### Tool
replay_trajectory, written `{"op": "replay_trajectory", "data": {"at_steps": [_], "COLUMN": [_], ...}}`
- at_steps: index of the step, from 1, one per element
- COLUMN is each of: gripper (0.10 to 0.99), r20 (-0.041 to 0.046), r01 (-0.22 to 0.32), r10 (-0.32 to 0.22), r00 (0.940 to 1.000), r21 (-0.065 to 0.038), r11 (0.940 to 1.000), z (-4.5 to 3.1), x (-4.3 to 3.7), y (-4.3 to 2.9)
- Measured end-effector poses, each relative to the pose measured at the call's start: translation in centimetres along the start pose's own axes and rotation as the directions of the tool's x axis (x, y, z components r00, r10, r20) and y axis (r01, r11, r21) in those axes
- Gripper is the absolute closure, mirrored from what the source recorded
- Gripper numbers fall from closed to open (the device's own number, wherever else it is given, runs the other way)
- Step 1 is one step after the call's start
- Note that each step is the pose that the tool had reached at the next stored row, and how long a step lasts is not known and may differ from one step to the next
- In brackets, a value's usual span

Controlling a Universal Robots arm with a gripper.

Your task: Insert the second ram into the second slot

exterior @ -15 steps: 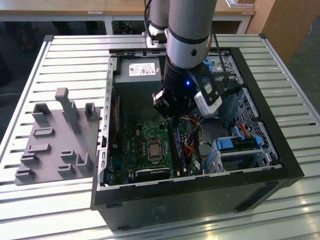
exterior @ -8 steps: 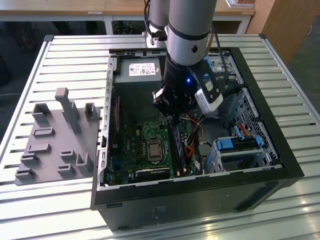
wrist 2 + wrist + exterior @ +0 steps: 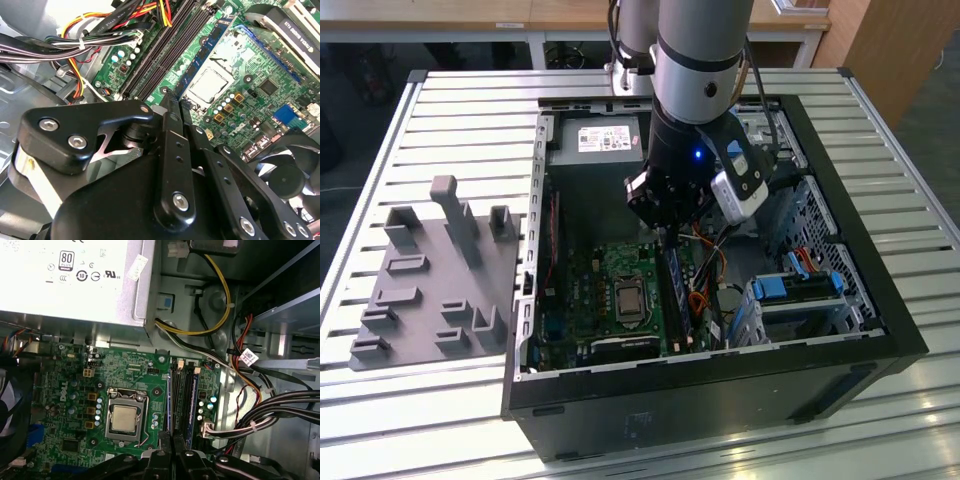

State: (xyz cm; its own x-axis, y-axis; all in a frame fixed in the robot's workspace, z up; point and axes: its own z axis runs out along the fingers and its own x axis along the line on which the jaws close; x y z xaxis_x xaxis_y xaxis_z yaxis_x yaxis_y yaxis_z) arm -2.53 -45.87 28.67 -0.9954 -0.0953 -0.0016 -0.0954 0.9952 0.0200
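The second ram [image 3: 169, 405] is a thin blue stick held on edge above the memory slots [image 3: 182, 400], not yet in one. It also appears in the second wrist view [image 3: 202, 57] and the exterior view [image 3: 673, 295]. My gripper [image 3: 172, 447] reaches down into the open computer case and its black fingers [image 3: 170, 130] are closed together over the stick's near end. I cannot tell how high the stick is above its slot. The neighbouring dark slots [image 3: 165, 47] run parallel on the cable side.
The processor socket [image 3: 124, 419] lies close beside the stick. Bundled cables [image 3: 260, 420] crowd the other side of the slots. A power supply [image 3: 605, 140] fills the case's far end, blue drive brackets [image 3: 795, 290] sit at the exterior view's right, and a grey fixture tray [image 3: 430, 280] lies outside the case.
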Motion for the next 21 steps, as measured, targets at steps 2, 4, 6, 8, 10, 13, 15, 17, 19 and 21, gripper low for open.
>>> {"op": "replay_trajectory", "data": {"at_steps": [2,4,6,8,10,13,15,17,19,21], "gripper": [0.949,0.949,0.949,0.949,0.949,0.949,0.949,0.949,0.949,0.949], "r20": [0.0000,0.0000,0.0000,0.0000,0.0000,0.0000,0.0000,0.0000,0.0000,0.0000], "r01": [0.000,0.000,0.000,0.000,0.000,0.000,0.000,0.000,0.000,0.000], "r10": [0.000,0.000,0.000,0.000,0.000,0.000,0.000,0.000,0.000,0.000], "r00": [1.0000,1.0000,1.0000,1.0000,1.0000,1.0000,1.0000,1.0000,1.0000,1.0000], "r21": [0.000,0.000,0.000,0.000,0.000,0.000,0.000,0.000,0.000,0.000], "r11": [1.0000,1.0000,1.0000,1.0000,1.0000,1.0000,1.0000,1.0000,1.0000,1.0000], "z": [-0.01,-0.02,-0.02,-0.03,-0.03,-0.21,-0.21,-0.20,-0.20,-0.20], "x": [0.00,0.00,0.00,0.00,0.00,0.00,0.00,0.00,0.00,0.00], "y": [0.00,0.00,0.00,0.00,0.00,0.00,0.00,0.00,0.00,0.00]}}
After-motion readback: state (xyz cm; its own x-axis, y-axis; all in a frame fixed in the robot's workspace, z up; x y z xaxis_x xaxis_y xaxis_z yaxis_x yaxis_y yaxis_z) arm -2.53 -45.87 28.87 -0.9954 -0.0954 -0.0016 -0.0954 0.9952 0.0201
